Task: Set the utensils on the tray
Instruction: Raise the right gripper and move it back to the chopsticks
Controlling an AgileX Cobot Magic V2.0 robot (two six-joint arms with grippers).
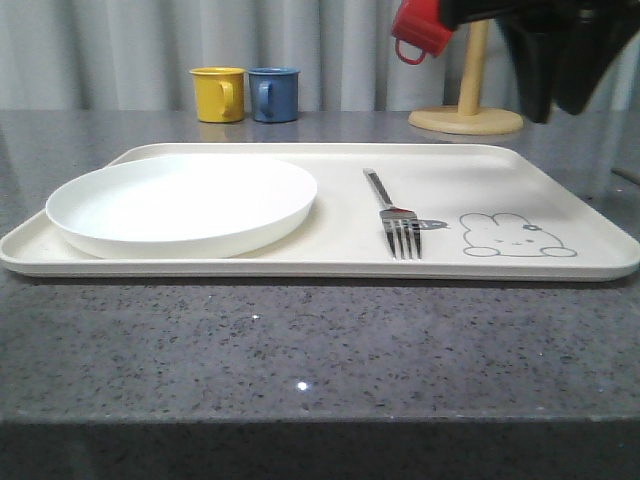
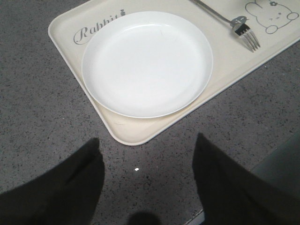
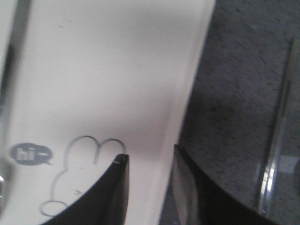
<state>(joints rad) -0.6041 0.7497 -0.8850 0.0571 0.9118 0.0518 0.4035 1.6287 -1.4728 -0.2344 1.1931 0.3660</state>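
One utensil down: fork (image 1: 398, 218) lying on tray (image 1: 560, 190), beside plate (image 1: 185, 205). Right tool (image 3: 150, 161) slightly parted, empty, above tray edge; slim metal pieces (image 3: 276, 154) alongside on surface, probably next. Left tool (image 2: 147, 159) wide apart, empty, short of tray corner.

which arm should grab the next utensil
Right. Its gripper hovers open at the tray edge, beside shiny metal utensils lying on the table. The left gripper hangs near the plate.
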